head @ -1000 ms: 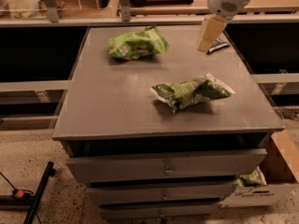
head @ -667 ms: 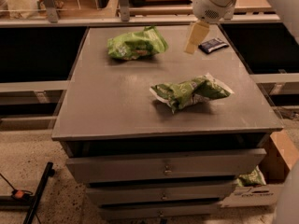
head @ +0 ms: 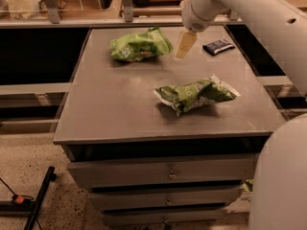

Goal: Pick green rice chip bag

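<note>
While the white arm (head: 240,4) swings leftward along the back of the tabletop (head: 110,109), the gripper (head: 185,44) leaves its spot above the small dark blue packet (head: 218,46), where it was a second ago. It now hangs just beside the right end of the green rice chip bag (head: 140,45).

- Gripper: pointing down, apparently not touching the bag. Released or clenched: cannot tell from this view.
- Chip bag: back-left part of the tabletop, near the rear edge, lying flat. Unmoved over the last second.
- Darker green wrinkly bag (head: 195,94): middle-right, nearer the front. Also unmoved, well apart from the target.
- Blue packet: back right, now to the right of the gripper.

Reading: the sideways travel looks like the approach to the target. Nothing is grasped yet. The likely next need is a little more leftward travel, then a descent onto the bag.

Room and edges:
- Bare surface lies between the two green bags and across the front left, so the path to the bag is free.
- Rear edge sits close behind the chip bag. A push from the front could slide it toward that edge.
- Left edge has some margin past the bag.
- Drawers (head: 168,174) below the top are shut and play no part.
</note>
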Available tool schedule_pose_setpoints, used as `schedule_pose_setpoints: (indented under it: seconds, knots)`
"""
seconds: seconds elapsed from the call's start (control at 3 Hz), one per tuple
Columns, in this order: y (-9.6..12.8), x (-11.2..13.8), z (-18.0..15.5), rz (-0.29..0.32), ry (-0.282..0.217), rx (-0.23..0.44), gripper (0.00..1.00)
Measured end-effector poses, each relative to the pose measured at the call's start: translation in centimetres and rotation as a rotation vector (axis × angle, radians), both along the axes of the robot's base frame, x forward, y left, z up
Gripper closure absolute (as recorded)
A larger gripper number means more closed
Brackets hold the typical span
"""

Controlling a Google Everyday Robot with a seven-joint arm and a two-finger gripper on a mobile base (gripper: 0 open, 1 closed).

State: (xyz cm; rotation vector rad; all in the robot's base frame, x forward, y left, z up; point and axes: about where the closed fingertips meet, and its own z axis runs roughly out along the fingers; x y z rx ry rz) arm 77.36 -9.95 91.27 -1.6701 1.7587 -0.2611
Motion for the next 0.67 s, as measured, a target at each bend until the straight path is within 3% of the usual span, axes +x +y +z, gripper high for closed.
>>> schedule_pose_setpoints:
  seconds: [0.67]
  knots:
    - [2.7,2.4,-3.1,0.029,-0.004,0.042,0.00]
